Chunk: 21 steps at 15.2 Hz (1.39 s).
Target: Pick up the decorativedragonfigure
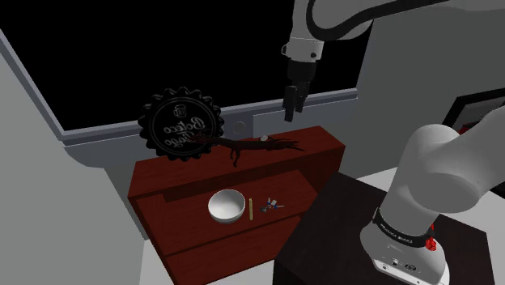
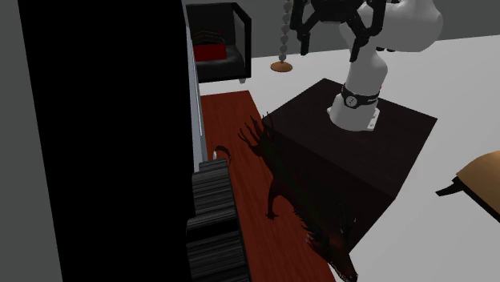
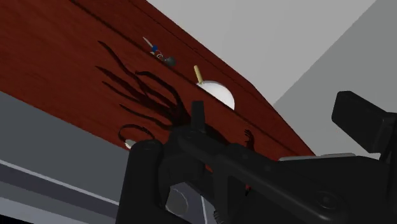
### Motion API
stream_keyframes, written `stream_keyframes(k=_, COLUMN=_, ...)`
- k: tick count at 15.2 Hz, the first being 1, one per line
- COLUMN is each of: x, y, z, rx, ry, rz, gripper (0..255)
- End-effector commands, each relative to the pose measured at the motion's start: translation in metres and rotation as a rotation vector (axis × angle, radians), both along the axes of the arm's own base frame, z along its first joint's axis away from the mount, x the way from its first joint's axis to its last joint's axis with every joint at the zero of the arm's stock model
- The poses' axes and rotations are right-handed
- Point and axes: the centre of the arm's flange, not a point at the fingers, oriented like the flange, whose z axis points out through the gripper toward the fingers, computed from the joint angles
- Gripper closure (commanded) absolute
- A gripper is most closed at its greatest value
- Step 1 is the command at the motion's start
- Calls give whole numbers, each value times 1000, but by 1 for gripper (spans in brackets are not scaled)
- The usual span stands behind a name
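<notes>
**A:** Where does the gripper (image 1: pixel 293 104) sit?

**B:** It hangs in the air over the reddish-brown worktop (image 1: pixel 182 174) with its fingers pointing down. It touches nothing.

**A:** And its fingers?

**B:** In the wrist view they stand spread apart with nothing between them.

**A:** Where is the dragon figure (image 1: pixel 259 146)?

**B:** It lies right below the gripper, on the raised back step of the worktop. It is a dark, spindly shape stretched out along the step. One end lies almost under the fingertips, and the rest runs off to one side. There is a clear gap of air between it and the gripper.

**A:** What stands at the dragon's far end?

**B:** A large black bottle cap (image 1: pixel 180 123) with a crimped rim and pale lettering. It stands on edge, lower than the gripper and well off to the side, with the dragon's tip just at its base.

**A:** Anything else under the gripper?

**B:** On the lower front step, beyond the dragon figure as seen from the gripper, sits a white bowl (image 1: pixel 227 206). A pale stick (image 1: pixel 252 208) lies just beside the bowl. Next to the stick are a few small trinkets (image 1: pixel 271 204), too small to make out. All three are well apart from the gripper. The dark stand (image 1: pixel 324 239) meets that lower step.
</notes>
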Motion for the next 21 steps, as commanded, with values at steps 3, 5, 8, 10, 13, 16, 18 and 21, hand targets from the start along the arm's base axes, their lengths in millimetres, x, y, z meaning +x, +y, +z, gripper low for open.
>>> stream_keyframes(k=3, x=34, y=-11, z=-36, rx=-4, ry=-47, rz=218, gripper=0)
stream_keyframes(k=5, x=52, y=-13, z=-54, rx=-5, ry=-68, rz=323, gripper=0)
stream_keyframes(k=8, x=80, y=-13, z=-79, rx=-6, ry=-100, rz=480, gripper=0)
stream_keyframes(k=10, x=99, y=-10, z=-96, rx=-7, ry=-122, rz=585, gripper=0)
stream_keyframes(k=13, x=128, y=-2, z=-120, rx=-9, ry=-154, rz=742, gripper=0)
stream_keyframes(k=16, x=139, y=3, z=-135, rx=-10, ry=-167, rz=807, gripper=0)
stream_keyframes(k=18, x=139, y=3, z=-145, rx=-10, ry=-167, rz=807, gripper=0)
stream_keyframes(k=21, x=139, y=3, z=-161, rx=-10, ry=-167, rz=807, gripper=0)
